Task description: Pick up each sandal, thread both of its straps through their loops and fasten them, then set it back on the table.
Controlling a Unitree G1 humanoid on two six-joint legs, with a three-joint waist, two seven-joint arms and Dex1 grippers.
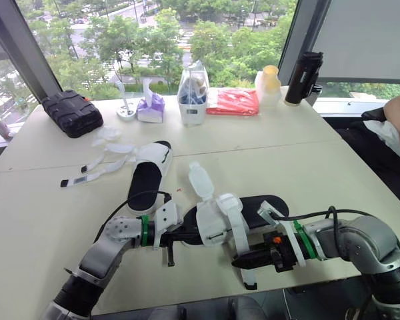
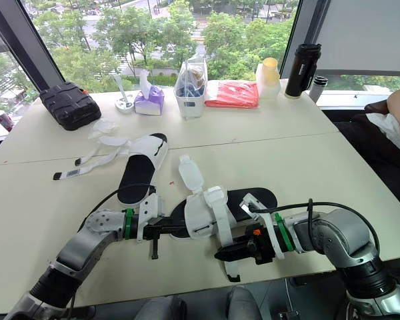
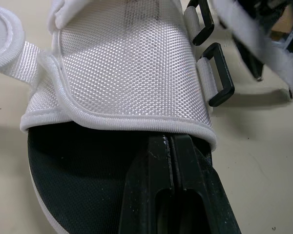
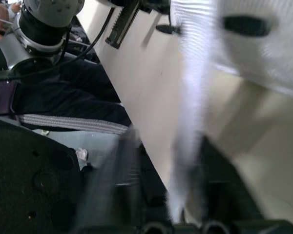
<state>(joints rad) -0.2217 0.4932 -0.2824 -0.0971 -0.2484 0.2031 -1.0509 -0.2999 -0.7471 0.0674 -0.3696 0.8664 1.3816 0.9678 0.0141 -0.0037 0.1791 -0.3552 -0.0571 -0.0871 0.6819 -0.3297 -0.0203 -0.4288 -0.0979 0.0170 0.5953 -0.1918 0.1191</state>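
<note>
Tabletop (image 1: 333, 173) bears sandal (image 1: 217, 221) under left jaws.

Forearms angle inward; left gripper (image 3: 170, 146) and right gripper (image 1: 240, 262) face each other, 2 fingers of the left one pressed together

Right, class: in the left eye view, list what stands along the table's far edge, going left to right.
Black case → purple tissue pack → clear container → red packet → yellow-capped bottle → black flask
</note>
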